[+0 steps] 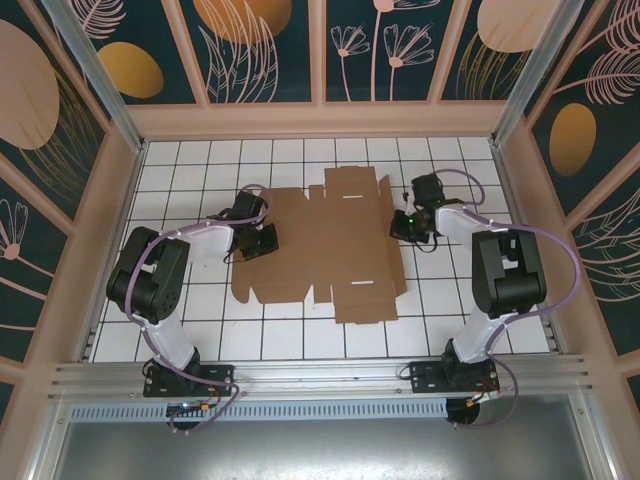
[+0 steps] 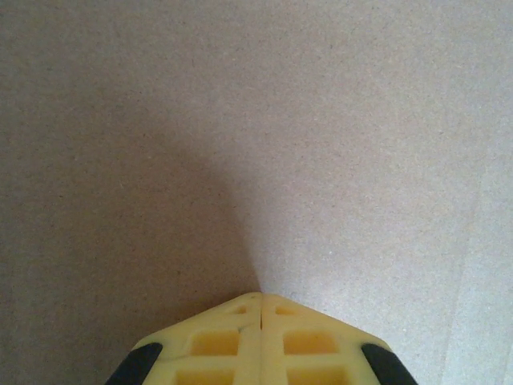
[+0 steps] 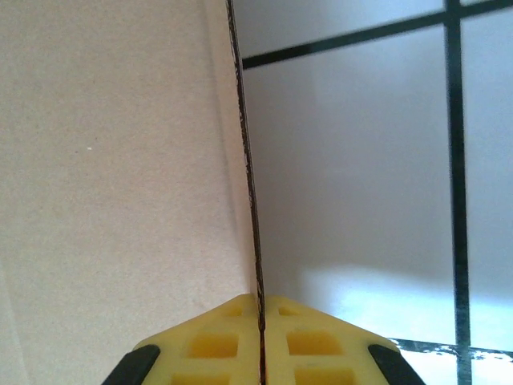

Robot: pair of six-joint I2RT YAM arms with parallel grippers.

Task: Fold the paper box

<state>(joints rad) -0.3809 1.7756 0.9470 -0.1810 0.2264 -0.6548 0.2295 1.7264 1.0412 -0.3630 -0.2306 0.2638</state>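
Observation:
The paper box (image 1: 320, 250) lies unfolded and mostly flat on the white tiled table, a brown die-cut sheet with flaps and slots. My left gripper (image 1: 265, 240) sits over its left edge. In the left wrist view the yellow fingers (image 2: 260, 298) are shut with nothing between them, their tips against plain brown cardboard (image 2: 321, 120). My right gripper (image 1: 400, 222) is at the sheet's right edge. In the right wrist view its jaws (image 3: 261, 301) are shut on a thin cardboard edge, with a raised brown flap (image 3: 120, 160) standing to their left.
White tiles with dark grout (image 1: 450, 300) surround the sheet on all sides; one shows beside the flap (image 3: 361, 160). Patterned walls enclose the table on three sides. An aluminium rail (image 1: 320, 375) carrying both arm bases runs along the near edge.

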